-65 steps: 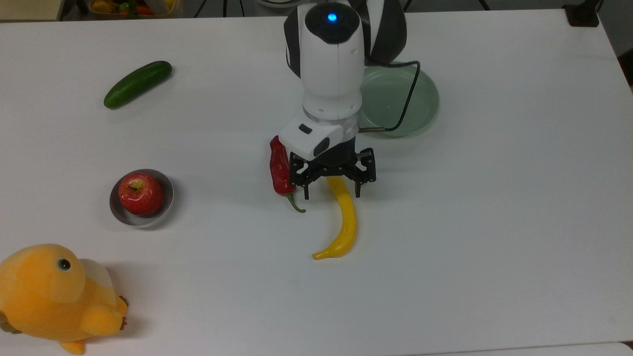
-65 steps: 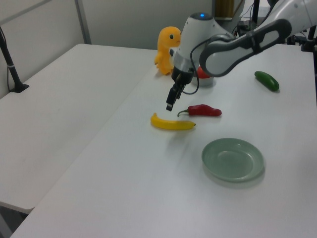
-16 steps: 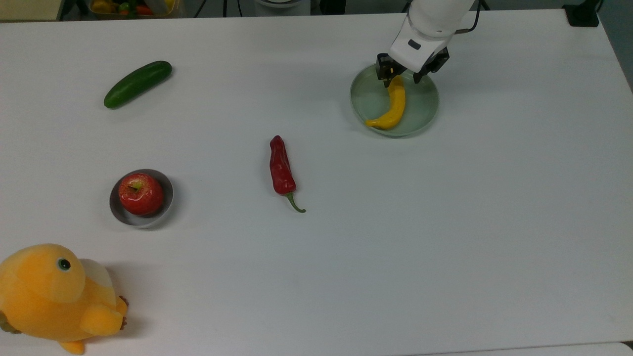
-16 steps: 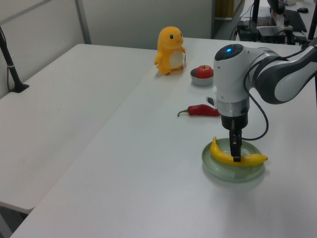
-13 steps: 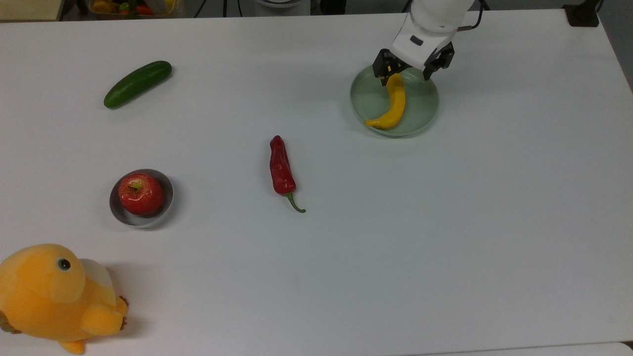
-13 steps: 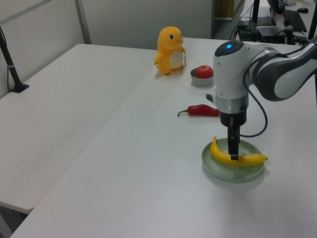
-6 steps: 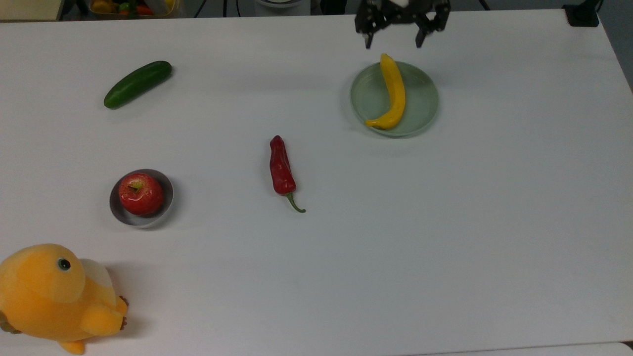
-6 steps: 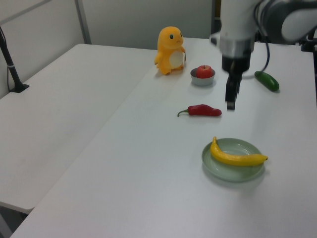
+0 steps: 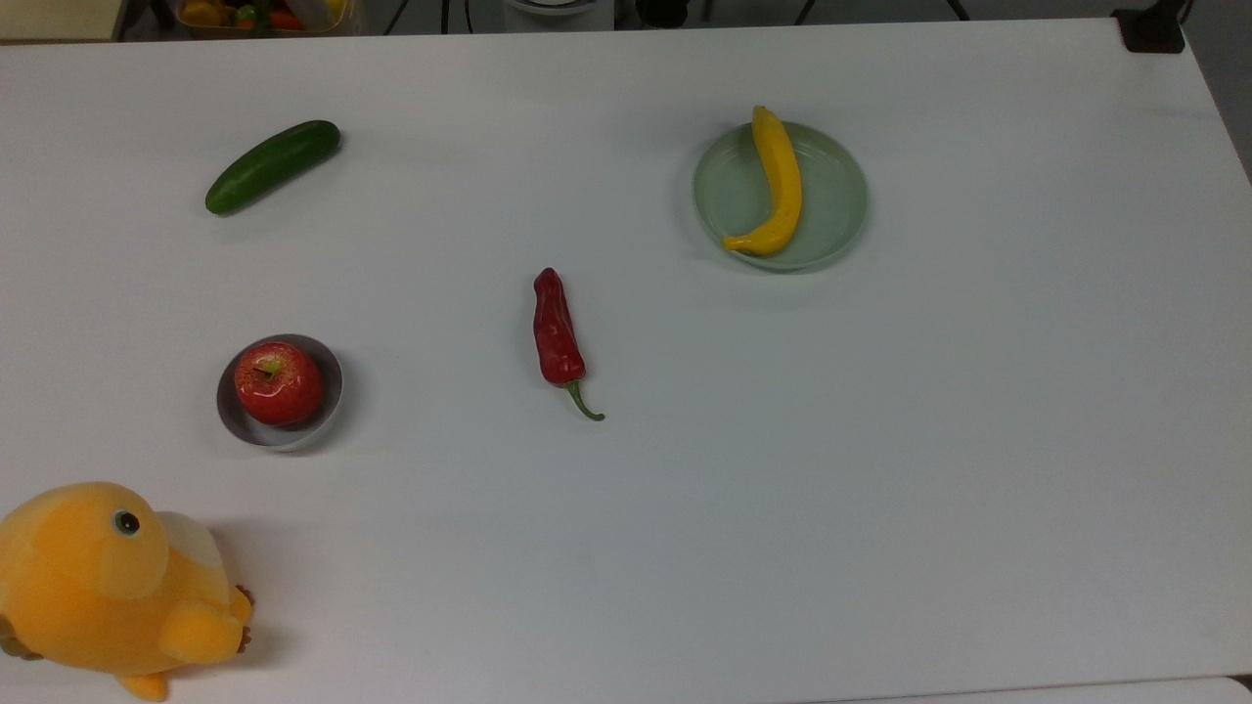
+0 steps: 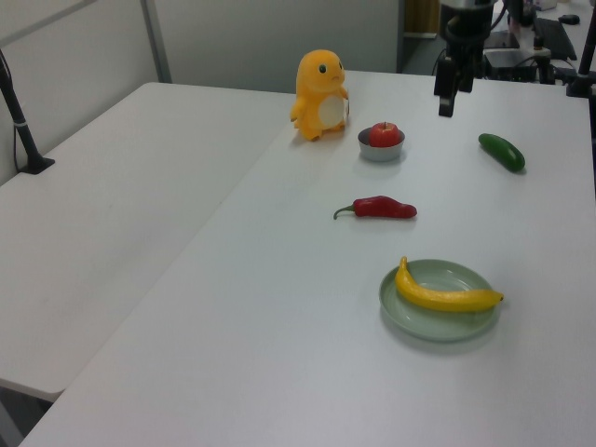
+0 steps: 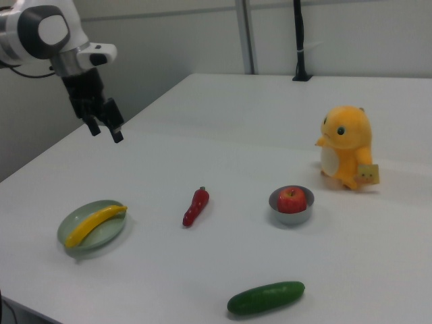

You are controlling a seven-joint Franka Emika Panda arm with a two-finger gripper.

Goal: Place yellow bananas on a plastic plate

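lying on the plate [image 9: 831, 210], banana [image 9: 778, 186]; chili pepper [image 9: 556, 332] nearby; claw [image 11: 105, 131] spread apart, raised.

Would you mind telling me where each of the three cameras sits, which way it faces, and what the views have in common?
Top view: overhead, looking down on the table, with the banana lying on the plate.
Left view: raised beyond the plate's end, looking along the table toward the plush toy; the gripper hangs high, open.
Right view: low at the cucumber side, looking across; arm and gripper upper left.
Shared: banana, plate, chili and apple in its bowl.
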